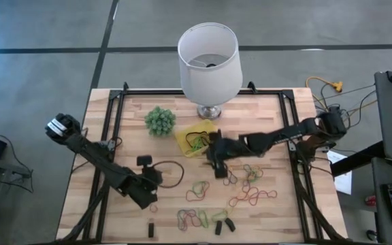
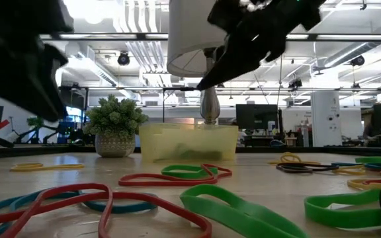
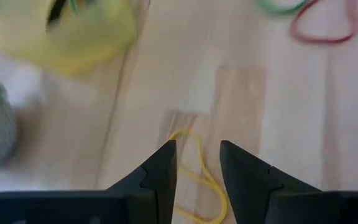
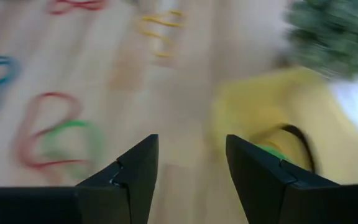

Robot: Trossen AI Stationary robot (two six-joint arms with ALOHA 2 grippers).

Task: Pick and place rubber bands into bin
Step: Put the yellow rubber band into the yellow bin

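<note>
Several rubber bands (image 1: 252, 197) in red, green, yellow and orange lie loose on the wooden table's near half. The yellow bin (image 1: 194, 141) sits by the lamp base, with green and black bands (image 4: 284, 149) inside. My right gripper (image 1: 215, 163) hovers open just near-right of the bin, its fingers (image 4: 188, 180) holding nothing. My left gripper (image 1: 154, 182) is open at the near left, low over a yellow band (image 3: 197, 180) that lies flat on the table below the gap between its fingertips.
A white lamp (image 1: 209, 61) stands at the table's far middle and a fuzzy green ball plant (image 1: 160, 120) is left of the bin. Small dark stubby pieces (image 1: 223, 225) lie near the front edge. A black cable loop (image 1: 172, 173) lies beside my left arm.
</note>
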